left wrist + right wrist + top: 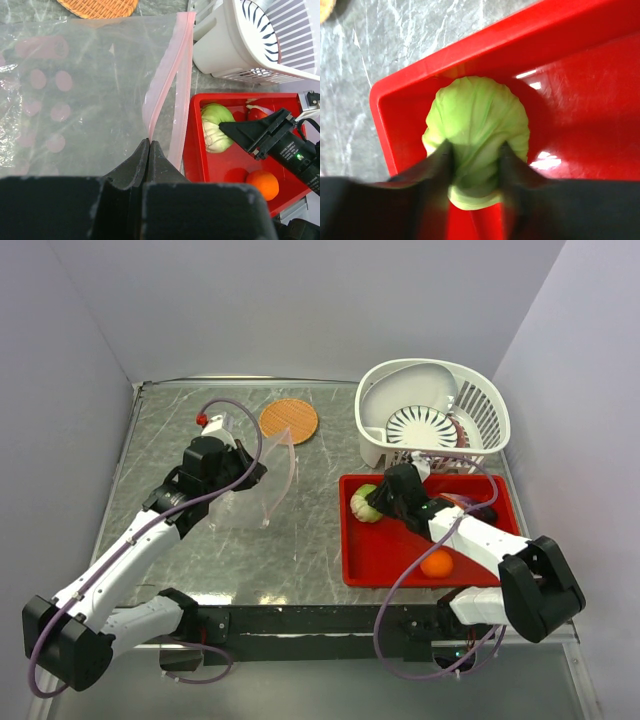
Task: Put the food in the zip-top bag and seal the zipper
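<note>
The left arm stretches from its base at 7 o'clock up toward the table's middle, with the elbow low and the wrist raised. The left gripper has its jaws pressed together on the bag's mouth edge, pinching the plastic right by the zipper. The bag hangs upright from that grip with its mouth facing 3 o'clock. The two pink strips are parted near the grip and meet farther up.

The right arm folds back from its base at 5 o'clock and lies low across the red tray, pointing toward 10 o'clock. The right gripper tilts down over the cabbage, which sits in the tray's 10 o'clock corner. Its fingers are blurred in the wrist view, but one lies against each flank of the cabbage and they seem to squeeze it.

The orange ball rests near the tray's 6 o'clock rim, just beside the right arm. A red fruit shows partly behind that arm. The basket stands at 12 o'clock from the tray, and the disc lies at 12 o'clock from the bag.
</note>
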`<state>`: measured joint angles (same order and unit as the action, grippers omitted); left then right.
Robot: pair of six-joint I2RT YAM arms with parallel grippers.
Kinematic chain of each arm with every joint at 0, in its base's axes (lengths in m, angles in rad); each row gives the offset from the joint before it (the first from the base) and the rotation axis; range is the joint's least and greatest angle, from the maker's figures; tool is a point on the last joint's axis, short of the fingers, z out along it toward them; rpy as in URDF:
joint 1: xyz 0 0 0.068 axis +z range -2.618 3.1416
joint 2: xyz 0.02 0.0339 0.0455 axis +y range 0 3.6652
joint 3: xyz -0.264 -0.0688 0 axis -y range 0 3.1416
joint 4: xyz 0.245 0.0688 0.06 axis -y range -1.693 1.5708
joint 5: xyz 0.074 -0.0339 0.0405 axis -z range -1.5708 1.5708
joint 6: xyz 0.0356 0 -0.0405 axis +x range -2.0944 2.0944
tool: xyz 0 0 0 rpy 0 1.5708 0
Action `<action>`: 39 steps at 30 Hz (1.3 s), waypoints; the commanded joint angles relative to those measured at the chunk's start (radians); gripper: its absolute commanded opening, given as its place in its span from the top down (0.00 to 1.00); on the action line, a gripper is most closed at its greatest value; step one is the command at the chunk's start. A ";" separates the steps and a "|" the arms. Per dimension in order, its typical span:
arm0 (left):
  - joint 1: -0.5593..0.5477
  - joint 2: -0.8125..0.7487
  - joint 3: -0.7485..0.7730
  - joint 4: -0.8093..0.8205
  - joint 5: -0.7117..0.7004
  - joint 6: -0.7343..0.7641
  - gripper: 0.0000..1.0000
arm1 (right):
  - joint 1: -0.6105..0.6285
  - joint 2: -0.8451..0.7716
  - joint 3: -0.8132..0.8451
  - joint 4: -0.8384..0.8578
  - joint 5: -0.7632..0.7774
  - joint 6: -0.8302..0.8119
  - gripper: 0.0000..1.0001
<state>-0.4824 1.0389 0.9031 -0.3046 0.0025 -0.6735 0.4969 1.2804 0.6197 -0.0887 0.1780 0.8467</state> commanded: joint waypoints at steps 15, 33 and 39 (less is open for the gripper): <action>-0.073 0.035 0.025 0.050 0.001 -0.034 0.99 | 0.152 -0.264 0.311 -0.281 0.021 -0.092 1.00; -0.147 0.044 0.089 0.027 -0.032 -0.063 0.99 | 0.305 0.094 0.546 -0.074 -0.046 -0.084 0.99; -0.151 0.046 0.091 0.035 -0.015 -0.064 0.99 | 0.342 0.138 0.613 -0.204 0.064 -0.120 0.96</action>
<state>-0.6262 1.1023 0.9508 -0.3016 -0.0235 -0.7238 0.8074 1.4223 1.1320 -0.2642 0.1627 0.7605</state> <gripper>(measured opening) 0.022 0.395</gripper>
